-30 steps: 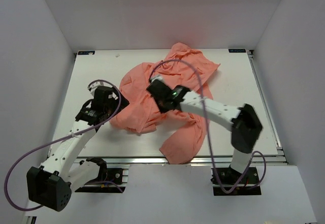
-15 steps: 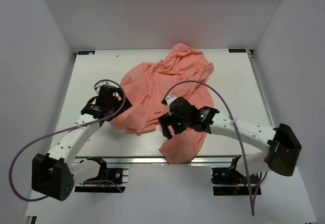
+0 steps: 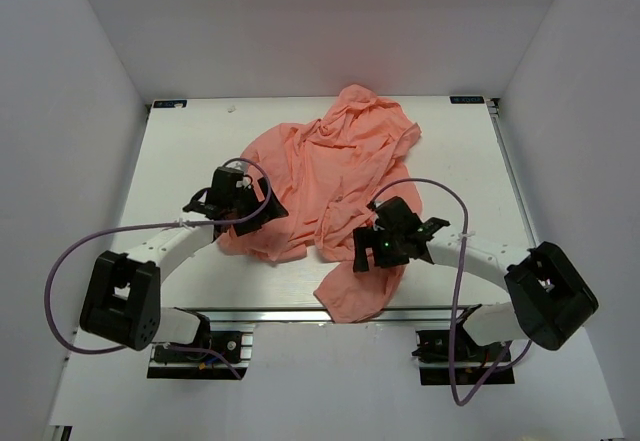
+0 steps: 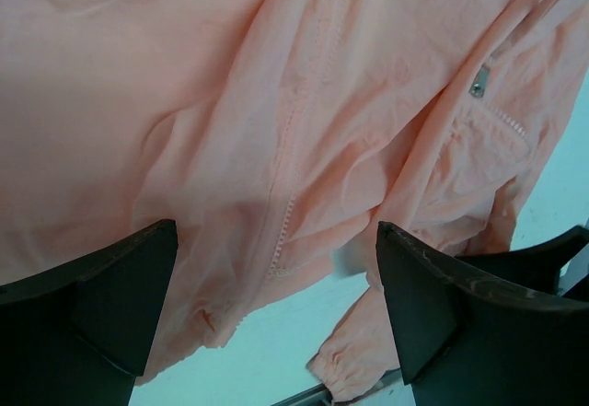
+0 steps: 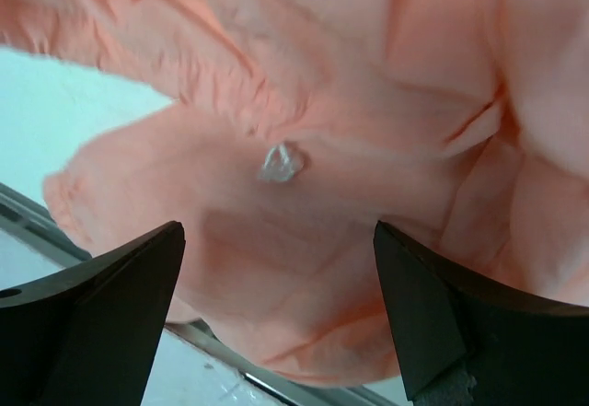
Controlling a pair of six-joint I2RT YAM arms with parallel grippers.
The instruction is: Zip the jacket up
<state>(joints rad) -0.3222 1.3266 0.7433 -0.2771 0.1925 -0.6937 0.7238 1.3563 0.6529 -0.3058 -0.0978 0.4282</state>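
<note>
The salmon-pink jacket (image 3: 335, 166) lies crumpled across the middle of the table, one sleeve end trailing to the front edge (image 3: 350, 296). My left gripper (image 3: 266, 208) is open at the jacket's left hem. In the left wrist view a line of zipper teeth (image 4: 287, 222) runs down between the open fingers (image 4: 276, 240), with a metal zipper pull (image 4: 479, 82) at upper right and a gathered cuff (image 4: 345, 369) below. My right gripper (image 3: 372, 248) hovers open over the front fold. Its view (image 5: 279, 231) shows bare fabric and a small shiny piece (image 5: 280, 162); nothing is held.
The white table (image 3: 180, 161) sits inside white walls on three sides. A metal rail (image 3: 270, 313) runs along the front edge, right by the sleeve end. Purple cables (image 3: 70, 271) loop off both arms. Bare tabletop shows left and right of the jacket.
My right gripper opened, let go of the fabric at the jacket's middle, and drew back toward the front right. The left gripper slid right to the hem. The jacket's top right settled.
</note>
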